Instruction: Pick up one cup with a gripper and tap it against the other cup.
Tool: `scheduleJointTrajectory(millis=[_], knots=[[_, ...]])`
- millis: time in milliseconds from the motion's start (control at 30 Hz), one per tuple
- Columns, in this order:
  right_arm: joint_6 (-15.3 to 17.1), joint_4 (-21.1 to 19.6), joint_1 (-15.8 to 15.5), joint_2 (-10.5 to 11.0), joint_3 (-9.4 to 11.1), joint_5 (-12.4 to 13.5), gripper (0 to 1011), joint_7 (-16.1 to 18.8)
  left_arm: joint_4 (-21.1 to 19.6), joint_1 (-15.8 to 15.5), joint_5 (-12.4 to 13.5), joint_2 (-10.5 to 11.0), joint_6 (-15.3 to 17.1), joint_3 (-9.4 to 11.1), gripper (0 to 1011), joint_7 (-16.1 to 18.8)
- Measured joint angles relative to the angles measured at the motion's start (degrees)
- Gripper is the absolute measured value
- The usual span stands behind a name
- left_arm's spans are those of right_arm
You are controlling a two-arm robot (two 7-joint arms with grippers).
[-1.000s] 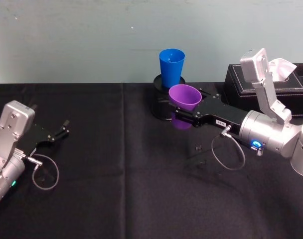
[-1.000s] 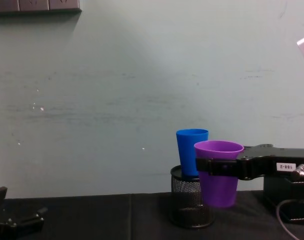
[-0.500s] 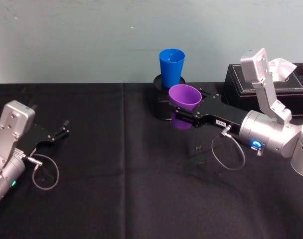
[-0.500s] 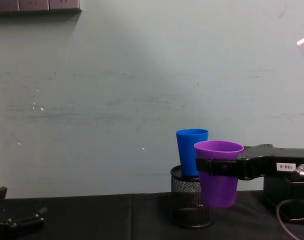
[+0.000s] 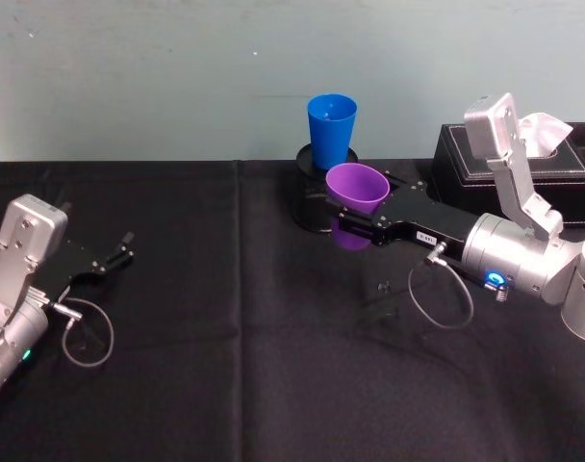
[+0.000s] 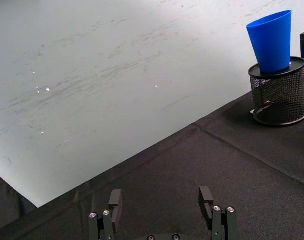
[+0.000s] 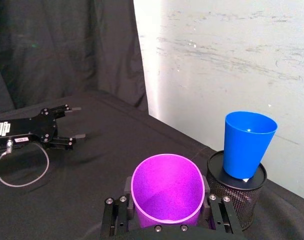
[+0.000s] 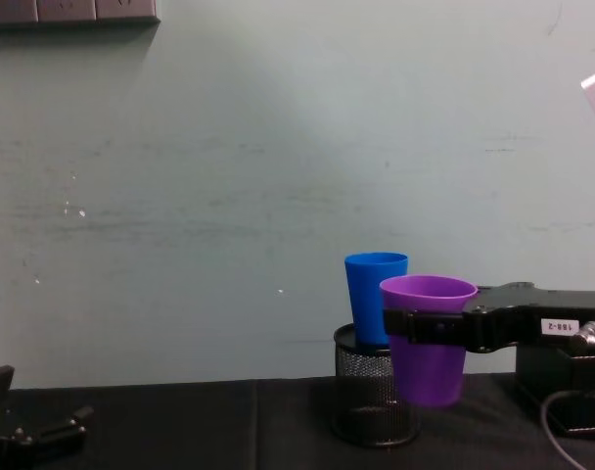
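Cups, two: purple cup (image 5: pixel 358 187) in right gripper (image 5: pixel 354 222), blue cup (image 5: pixel 331 125) on holder (image 6: pixel 278 102)

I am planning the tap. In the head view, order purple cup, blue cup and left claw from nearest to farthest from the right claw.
1. Purple cup: inside the right claw.
2. Blue cup: behind, on the mesh holder.
3. Left claw: far left, open.

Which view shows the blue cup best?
The right wrist view: the blue cup shows whole, mouth open, standing on the mesh holder, apart from the purple cup. The left wrist view shows it whole but far off; head view from above; in the chest view the purple cup overlaps its side.
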Motion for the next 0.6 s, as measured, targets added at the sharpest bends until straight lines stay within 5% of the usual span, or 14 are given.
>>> scheduleJointTrajectory(millis=[600], knots=[[0.0, 0.0, 0.0, 0.0, 0.0, 0.0, 724, 0.0, 0.0, 0.0, 0.0, 0.0, 0.0, 0.0, 1000, 0.0]])
